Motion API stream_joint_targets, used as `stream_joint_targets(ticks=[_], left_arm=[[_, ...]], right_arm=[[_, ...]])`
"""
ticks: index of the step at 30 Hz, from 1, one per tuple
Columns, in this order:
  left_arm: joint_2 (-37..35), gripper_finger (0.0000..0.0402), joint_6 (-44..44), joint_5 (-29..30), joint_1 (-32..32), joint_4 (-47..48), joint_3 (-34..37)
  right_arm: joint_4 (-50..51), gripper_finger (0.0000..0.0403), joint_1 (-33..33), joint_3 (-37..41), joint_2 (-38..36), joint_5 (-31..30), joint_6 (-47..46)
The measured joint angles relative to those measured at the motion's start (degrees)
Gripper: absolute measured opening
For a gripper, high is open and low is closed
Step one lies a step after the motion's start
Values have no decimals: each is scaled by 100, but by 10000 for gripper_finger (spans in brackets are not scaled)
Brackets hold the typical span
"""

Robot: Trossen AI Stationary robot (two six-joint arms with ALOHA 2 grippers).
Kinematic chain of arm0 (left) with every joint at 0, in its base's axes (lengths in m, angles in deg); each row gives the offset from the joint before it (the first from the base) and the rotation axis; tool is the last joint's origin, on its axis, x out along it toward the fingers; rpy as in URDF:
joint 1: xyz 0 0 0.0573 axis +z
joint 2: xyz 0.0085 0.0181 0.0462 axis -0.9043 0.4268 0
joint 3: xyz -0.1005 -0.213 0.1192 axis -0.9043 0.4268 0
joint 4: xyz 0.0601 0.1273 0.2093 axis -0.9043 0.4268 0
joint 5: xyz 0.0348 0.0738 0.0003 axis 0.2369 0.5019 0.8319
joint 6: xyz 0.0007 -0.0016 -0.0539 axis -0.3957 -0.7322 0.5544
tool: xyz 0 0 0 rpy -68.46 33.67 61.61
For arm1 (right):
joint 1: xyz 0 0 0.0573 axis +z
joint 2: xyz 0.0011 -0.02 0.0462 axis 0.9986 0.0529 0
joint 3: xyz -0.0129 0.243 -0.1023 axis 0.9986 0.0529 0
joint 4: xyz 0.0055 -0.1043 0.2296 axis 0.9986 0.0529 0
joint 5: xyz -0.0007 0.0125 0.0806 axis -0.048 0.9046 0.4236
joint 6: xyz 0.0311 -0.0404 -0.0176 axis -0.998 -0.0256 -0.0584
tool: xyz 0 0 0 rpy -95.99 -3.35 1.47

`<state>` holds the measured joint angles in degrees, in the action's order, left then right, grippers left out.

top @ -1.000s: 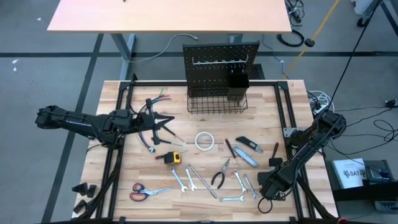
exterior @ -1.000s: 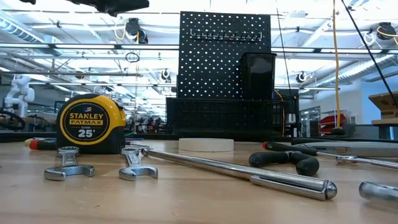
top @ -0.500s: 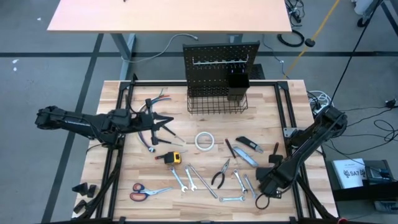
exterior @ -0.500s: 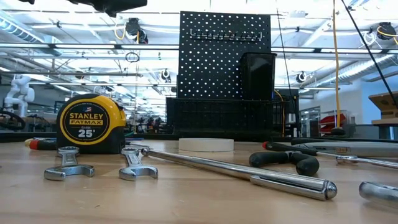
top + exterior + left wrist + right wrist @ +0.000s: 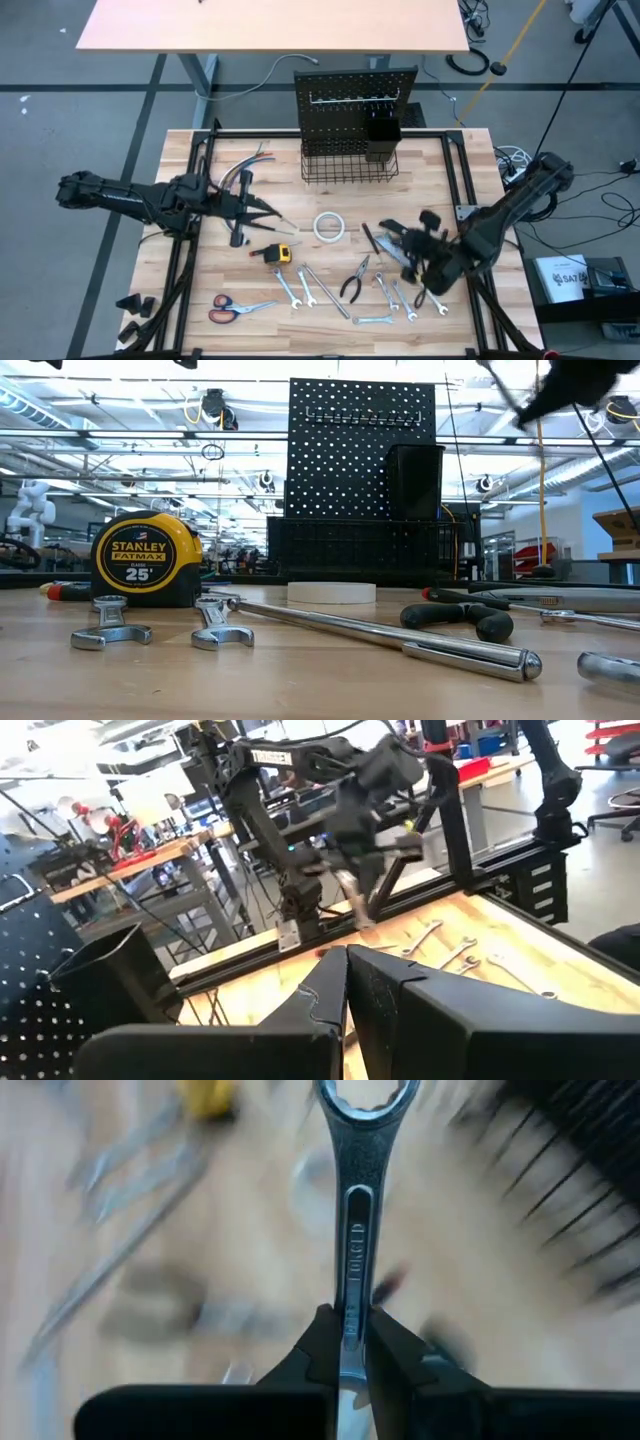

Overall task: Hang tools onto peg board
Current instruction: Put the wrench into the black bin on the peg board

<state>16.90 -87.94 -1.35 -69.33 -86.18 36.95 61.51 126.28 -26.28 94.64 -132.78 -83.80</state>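
Note:
The black peg board (image 5: 355, 85) stands upright at the table's far edge, with a wire basket (image 5: 348, 165) and a cup (image 5: 382, 140) at its foot. My right gripper (image 5: 408, 243) hovers over the right half of the table, shut on a silver wrench (image 5: 355, 1210). Other tools lie flat on the table: wrenches (image 5: 292, 288), pliers (image 5: 355, 281), scissors (image 5: 230, 308) and a yellow tape measure (image 5: 146, 558). My left gripper (image 5: 280, 215) is shut and holds nothing, level above the table's left half, pointing right. My right gripper pinches the wrench's shaft (image 5: 350, 1315) between its two fingers, on the half away from the ring end. The wrench runs straight out ahead of the fingers, ring end (image 5: 365, 1095) foremost. The fingers slant down from the table's right side. The wrench is lifted clear of the table.
A white tape roll (image 5: 328, 227) lies mid-table. A bundle of coloured wires (image 5: 252, 160) lies at the far left. A knife and screwdrivers (image 5: 372, 238) lie just under the right gripper. Black frame rails (image 5: 462, 190) run along both table sides.
My right gripper has risen from the table's near right corner and swung toward the table's middle, tipping from steeply downward to a shallower slant, with the wrench lifted clear. My left gripper's tip has swung a little toward the near edge.

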Motion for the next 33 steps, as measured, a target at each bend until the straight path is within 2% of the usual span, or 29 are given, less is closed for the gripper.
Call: stream_joint_targets(ticks=[6,10,13,16,18,21,24,30,33], left_arm=[[0,15,121,-5,245,-25,41],[-1,15,117,-78,478,-249,362],[0,15,132,-98,737,-967,800],[-2,15,282,-98,986,-1645,1094],[-4,15,417,-98,1127,-1852,1182],[-4,15,572,-98,1254,-1868,1196],[-4,15,737,-101,1293,-1880,1196],[-7,15,745,-103,1282,-1895,1196],[-7,15,758,-105,1282,-1895,1196]], right_arm=[[-673,16,-890,2,-293,-1850,1325],[-1114,16,-1585,2,-411,-2241,2329],[-1822,16,-2122,2,-503,-2251,3153],[-3081,16,-2546,2,-580,-2221,4241],[-3943,16,-2781,2,-599,-2067,5013],[-4682,16,-3143,2,-597,-1916,5741],[-4789,16,-3560,2,-597,-1851,5821],[-4756,16,-4376,2,-557,-1004,5499],[-4760,16,-4598,2,-542,-841,5470]])
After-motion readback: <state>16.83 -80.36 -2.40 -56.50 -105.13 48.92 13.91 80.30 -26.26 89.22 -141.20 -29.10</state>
